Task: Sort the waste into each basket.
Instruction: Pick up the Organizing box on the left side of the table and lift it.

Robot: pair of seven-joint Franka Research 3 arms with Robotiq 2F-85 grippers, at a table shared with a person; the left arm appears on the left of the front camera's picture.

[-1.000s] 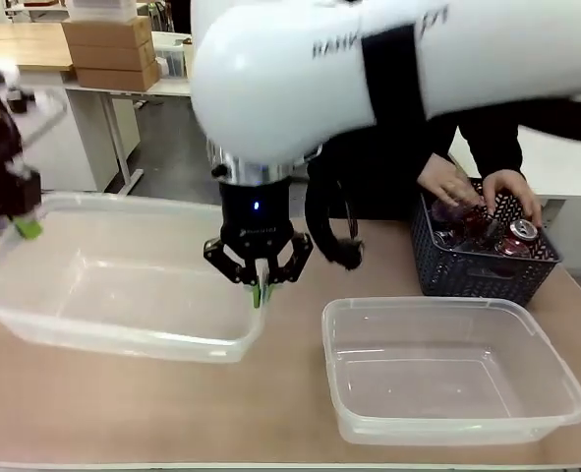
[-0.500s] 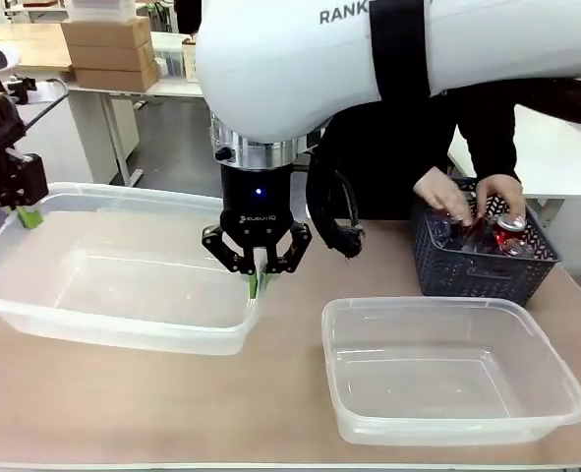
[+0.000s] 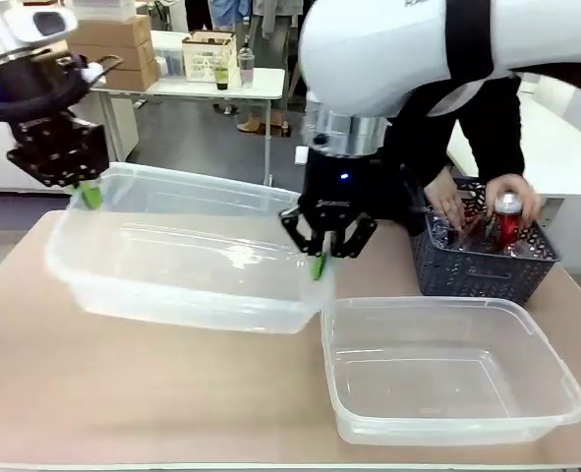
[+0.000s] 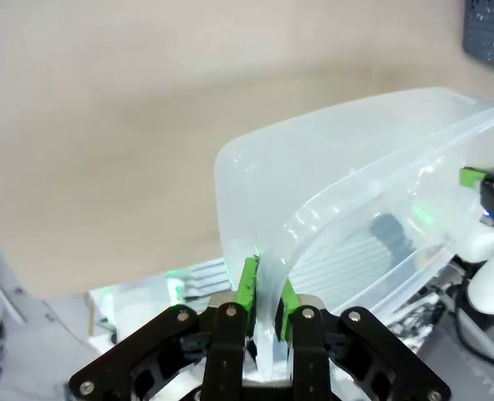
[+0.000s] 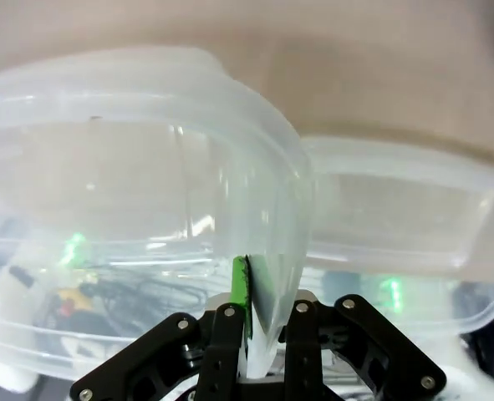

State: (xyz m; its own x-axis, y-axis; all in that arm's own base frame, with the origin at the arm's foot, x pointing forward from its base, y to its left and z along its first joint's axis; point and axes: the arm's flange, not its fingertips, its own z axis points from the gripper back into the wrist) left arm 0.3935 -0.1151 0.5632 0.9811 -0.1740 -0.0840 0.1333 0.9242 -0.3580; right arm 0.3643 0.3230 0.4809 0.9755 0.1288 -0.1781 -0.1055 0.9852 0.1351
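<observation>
Robotics lab or test room. A white robot arm (image 3: 418, 49) with a black right gripper (image 3: 318, 264) is seen over a wooden desk (image 3: 152, 393). Cardboard boxes (image 3: 113, 49) are stacked on a white table (image 3: 221, 87) behind; a grey floor (image 3: 202, 147) is noted.

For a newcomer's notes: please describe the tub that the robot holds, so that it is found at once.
Over the left of the wooden table, a clear plastic tub is pinched at its rim by the left gripper and the right gripper. Its twin tub at the right rests flat, ungripped.
</observation>
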